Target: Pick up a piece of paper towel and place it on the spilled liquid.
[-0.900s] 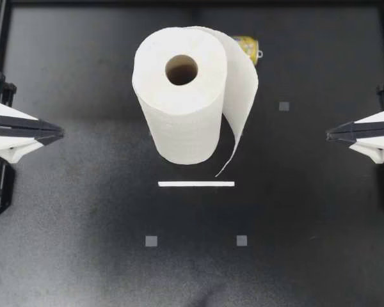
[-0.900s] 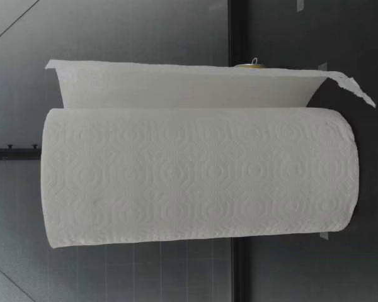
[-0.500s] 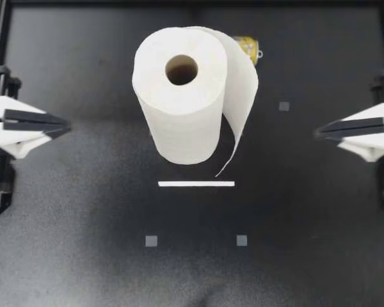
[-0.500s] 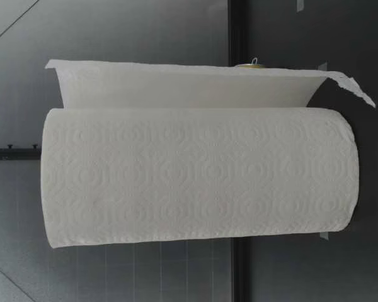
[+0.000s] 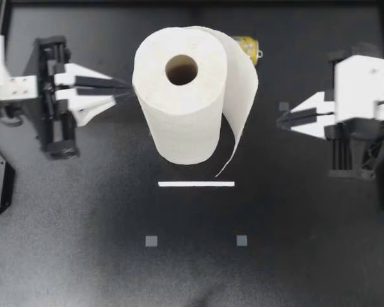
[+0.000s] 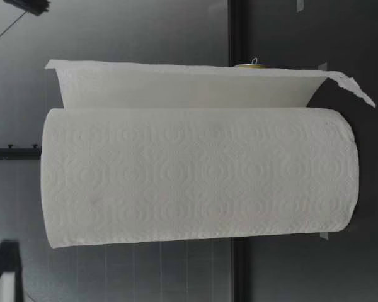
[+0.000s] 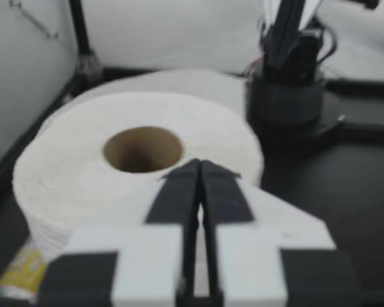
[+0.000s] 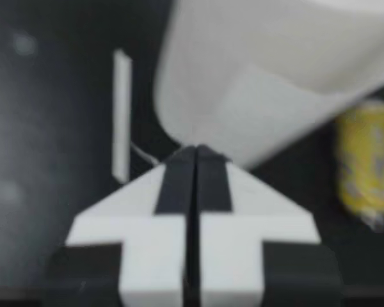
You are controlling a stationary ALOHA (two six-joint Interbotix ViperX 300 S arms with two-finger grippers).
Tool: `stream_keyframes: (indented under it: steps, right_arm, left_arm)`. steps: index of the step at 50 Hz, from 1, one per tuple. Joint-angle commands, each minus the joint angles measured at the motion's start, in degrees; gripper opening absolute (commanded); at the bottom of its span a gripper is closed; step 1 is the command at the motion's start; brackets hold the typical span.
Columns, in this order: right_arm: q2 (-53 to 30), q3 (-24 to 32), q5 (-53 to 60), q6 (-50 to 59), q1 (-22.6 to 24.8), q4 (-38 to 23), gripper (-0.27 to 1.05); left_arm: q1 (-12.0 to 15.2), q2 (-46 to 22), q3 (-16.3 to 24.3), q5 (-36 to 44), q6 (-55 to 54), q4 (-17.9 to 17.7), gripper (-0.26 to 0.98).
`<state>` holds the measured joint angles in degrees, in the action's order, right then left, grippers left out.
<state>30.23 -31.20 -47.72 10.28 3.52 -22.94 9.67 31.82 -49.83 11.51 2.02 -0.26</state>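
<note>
The paper towel roll stands upright on the black table, left of centre and toward the far side. A loose sheet hangs off its right side, with the torn lower corner close to the table. My left gripper comes in from the left with its fingers pressed together, holding nothing. Its tips are at the roll's upper left edge, and from the left wrist view they sit level with the roll's top, short of the cardboard core. I cannot tell whether they touch the paper. My right gripper is also closed and empty, to the right of the loose sheet and clearly apart from it, pointing toward it. A yellow can lies behind the roll. A white strip lies on the table just nearer than the roll.
</note>
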Motion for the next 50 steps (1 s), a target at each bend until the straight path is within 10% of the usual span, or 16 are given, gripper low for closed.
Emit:
stream_keyframes:
  steps: [1,10,15,32,50]
  right_arm:
    - [-2.1,4.0,-7.8,5.7,6.3,-11.0,0.04]
    - [-9.2,4.2,-30.8,34.9,24.3,-44.2,0.04]
    - [-14.4,3.1,-38.8,51.2,29.0,-53.1,0.04]
    - [-28.5,2.8,-40.7,88.2,29.9,-58.6,0.14]
    - [-35.4,3.3,-41.0,110.3,26.1,-59.2,0.82]
  left_arm:
    - [0.9,-1.6,3.8,-2.3,0.2,0.0,0.12]
    - [2.4,-4.8,8.5,-9.5,2.2,0.4,0.12]
    - [2.9,-5.4,9.8,-12.0,2.6,0.4,0.12]
    - [3.3,-6.0,10.3,-18.9,2.5,0.4,0.12]
    - [3.4,-6.2,9.8,-20.2,2.5,0.4,0.12]
